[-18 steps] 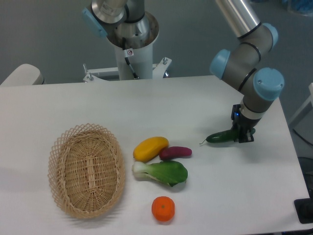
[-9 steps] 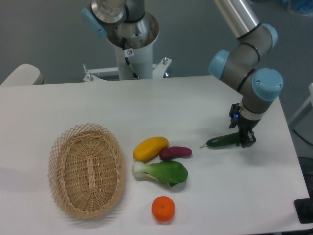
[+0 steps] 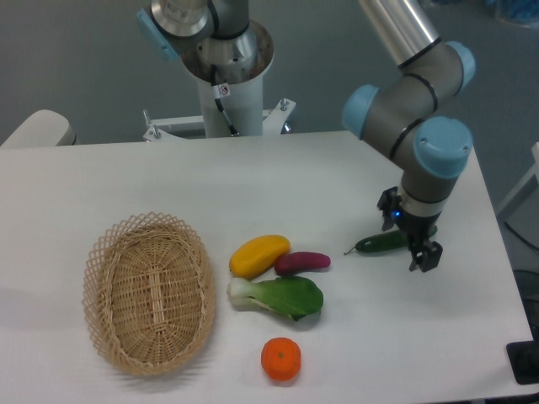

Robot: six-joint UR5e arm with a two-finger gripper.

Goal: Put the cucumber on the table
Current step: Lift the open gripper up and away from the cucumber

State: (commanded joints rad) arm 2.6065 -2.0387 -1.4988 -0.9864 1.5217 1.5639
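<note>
The gripper [image 3: 413,244] sits low over the right side of the table [image 3: 253,177], its 2 fingers spread and apparently let go of the load, though the wrist hides part of the gap; the cucumber [image 3: 379,244] lies flat on the white top between and just left of them, long axis running left to right, thin stem tip pointing left toward the eggplant [image 3: 301,262]; the placing looks done, so the next move is likely a straight lift clear; the mango [image 3: 259,255], bok choy [image 3: 278,296], orange [image 3: 281,358] and basket [image 3: 101,252] lie apart to the left.
</note>
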